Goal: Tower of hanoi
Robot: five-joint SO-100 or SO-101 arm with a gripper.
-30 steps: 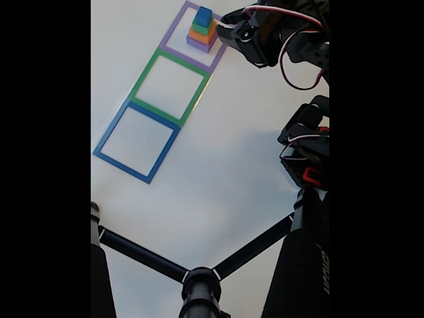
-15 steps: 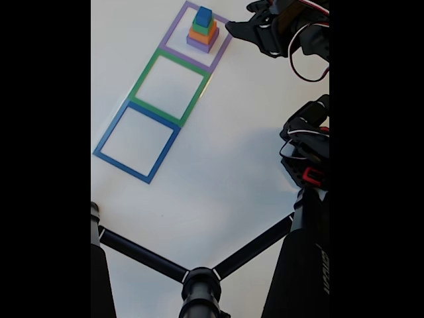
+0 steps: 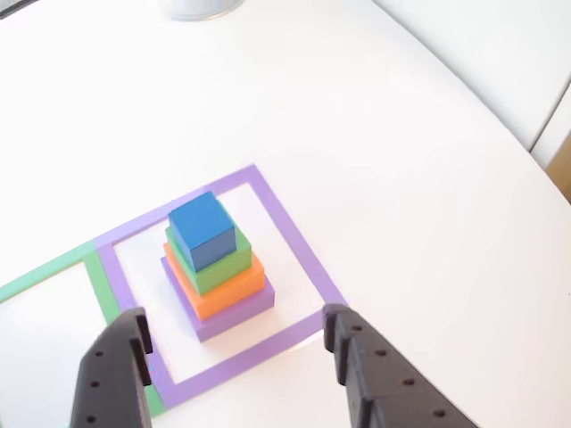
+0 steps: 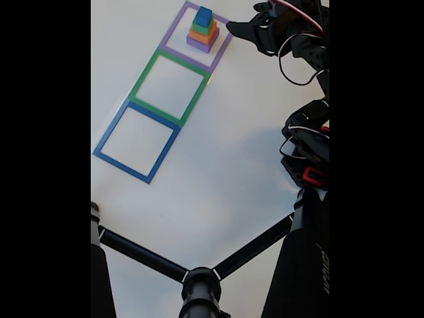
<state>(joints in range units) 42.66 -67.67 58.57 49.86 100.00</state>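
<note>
Jaws (image 3: 236,348) spread wide and empty hang just above the near edge of the purple square outline (image 3: 294,245) on the white worktop (image 3: 428,178). Beyond them stands the tower of hanoi (image 3: 214,267), purple, orange, green, blue upward, inside that outline.

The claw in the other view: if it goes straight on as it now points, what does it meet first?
Probably the stack of plastic square blocks. The open black claw points at it, fingers on either side; the wide purple bottom block lies nearest, though depth is unclear.
</note>
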